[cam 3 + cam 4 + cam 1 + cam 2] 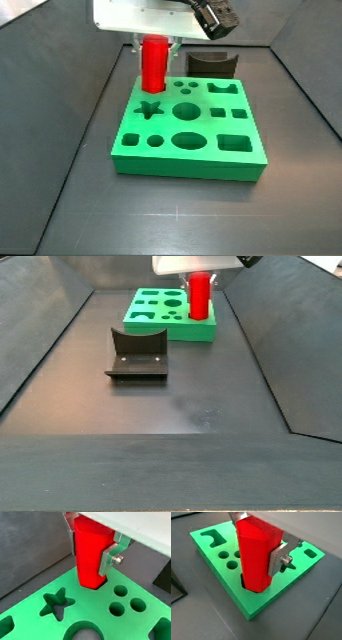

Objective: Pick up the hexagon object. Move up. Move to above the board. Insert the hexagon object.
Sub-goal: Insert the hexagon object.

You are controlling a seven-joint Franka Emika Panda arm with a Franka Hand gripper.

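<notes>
Hexagon object [256, 557], a bright red, tall, narrow plastic prism, standing upright with its lower end already sunk into a hole at one corner of the board [264, 604], a large bright green square slab pierced with star, round, oval and square openings. Board lying toward the far end of the tabletop in a side view [167, 331], the peg at its corner nearest the right edge there. Judged from this: pick-up, lift and travel done, insertion begun but not finished, most of the peg's length standing above the slab. Left to do: pressing down to full depth, then letting go.

Gripper [93, 547] directly above that corner, its flat silver plates [110, 554] with dark pads pinching the red peg on two opposite faces, spread only as wide as the peg itself. Nothing else touched by the plates; no contact with the green top visible in both wrist views. Dark L-shaped fixture [138, 354] well apart, nearer the tabletop's middle.
</notes>
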